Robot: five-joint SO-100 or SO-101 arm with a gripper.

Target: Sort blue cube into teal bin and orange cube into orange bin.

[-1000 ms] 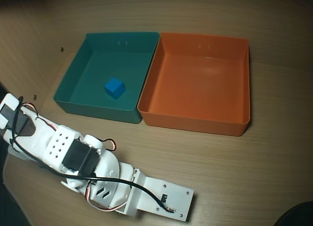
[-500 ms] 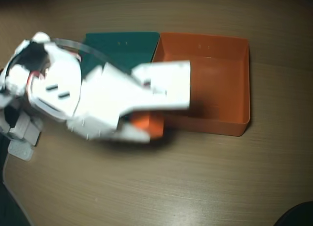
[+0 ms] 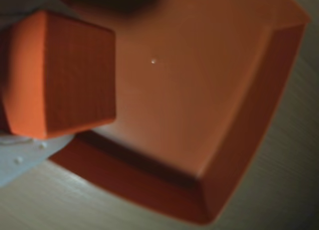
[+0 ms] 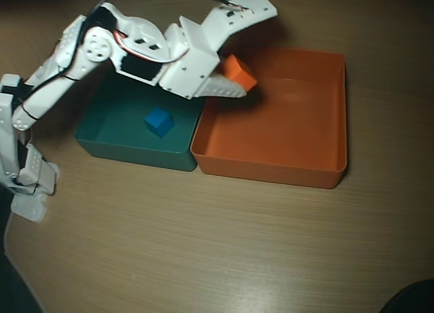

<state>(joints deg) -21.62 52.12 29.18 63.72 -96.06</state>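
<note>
The blue cube (image 4: 159, 122) lies on the floor of the teal bin (image 4: 115, 140). My gripper (image 4: 237, 76) is shut on the orange cube (image 4: 239, 72) and holds it in the air over the left part of the orange bin (image 4: 298, 171). In the wrist view the orange cube (image 3: 62, 73) fills the upper left, held between white fingers (image 3: 20, 163), with the orange bin's floor (image 3: 189, 90) and a corner wall below it. The teal bin stands directly left of the orange bin, walls touching.
The white arm (image 4: 102, 49) reaches from its base (image 4: 27, 184) at the left edge across the back of the teal bin. Bare wooden table (image 4: 237, 245) stretches in front of both bins.
The arm swung up from the front left of the table, passed over the bins carrying the orange cube, and now holds it above the orange bin's left side. The blue cube stayed put.
</note>
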